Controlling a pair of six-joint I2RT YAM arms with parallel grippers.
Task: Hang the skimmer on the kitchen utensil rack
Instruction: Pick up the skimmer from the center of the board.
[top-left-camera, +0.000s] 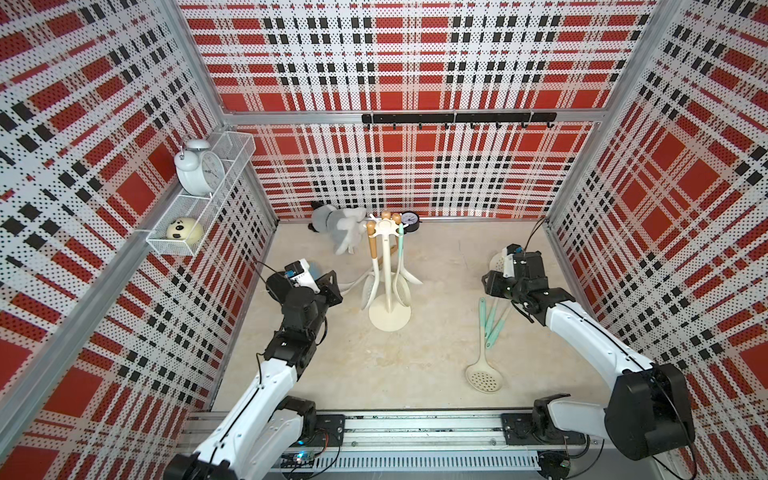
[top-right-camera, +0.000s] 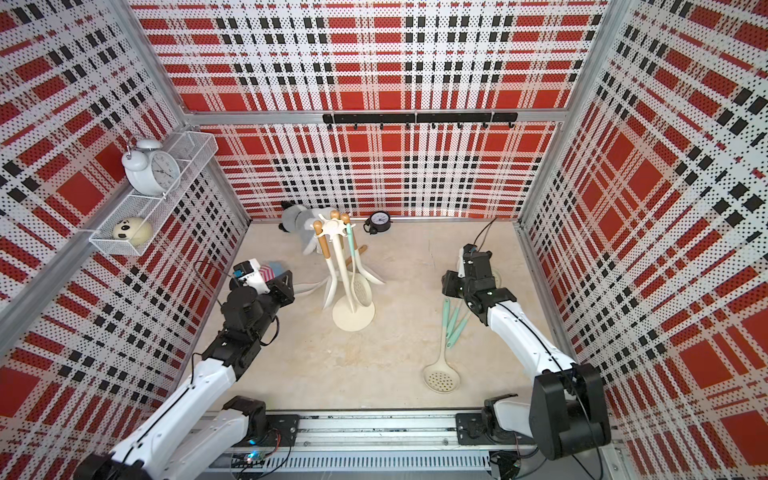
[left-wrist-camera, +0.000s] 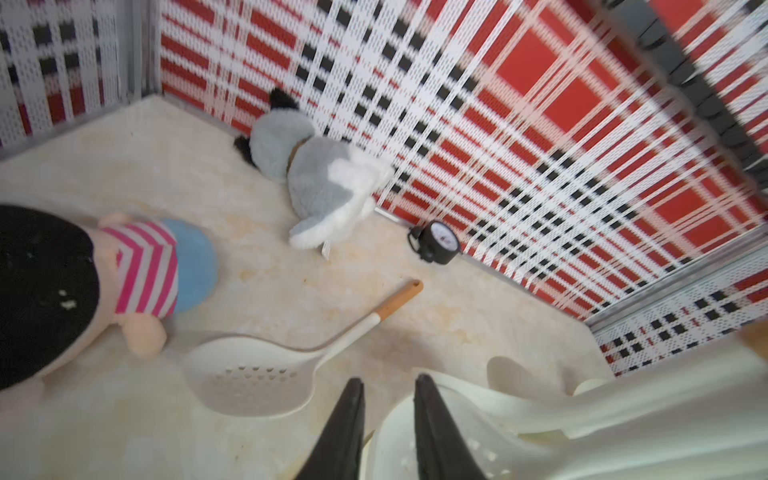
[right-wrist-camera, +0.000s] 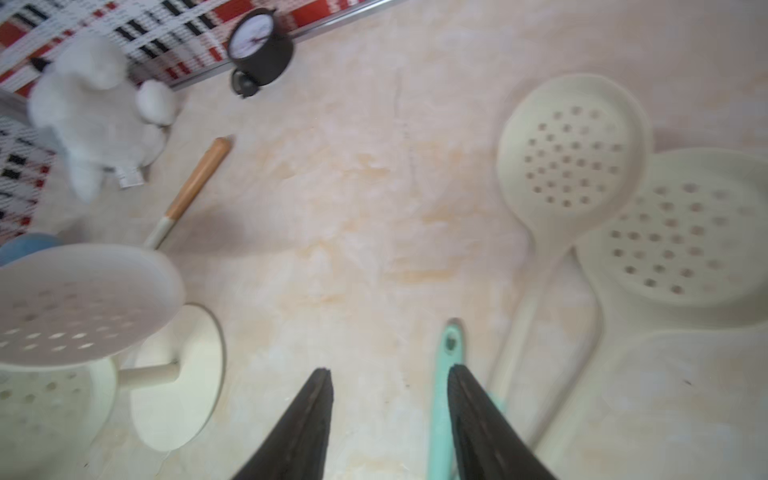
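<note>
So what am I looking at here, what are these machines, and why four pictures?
Two white-and-black robot arms, left and right, reach into a plaid-walled booth. Two pictures look down from twin overhead cameras; the other two come from a camera on each arm's wrist. On the beige table stands the cream-white utensil rack, a disc base, pole and pronged crown, with utensils hanging. Cream perforated skimmers with mint-green handles lie near the right arm. At the back lie a grey-and-white plush toy and a small black alarm clock. The right arm's black fingers are open and empty, beside a mint handle. The left fingers stand slightly apart by a cream utensil; whether they pinch it is unclear.
</note>
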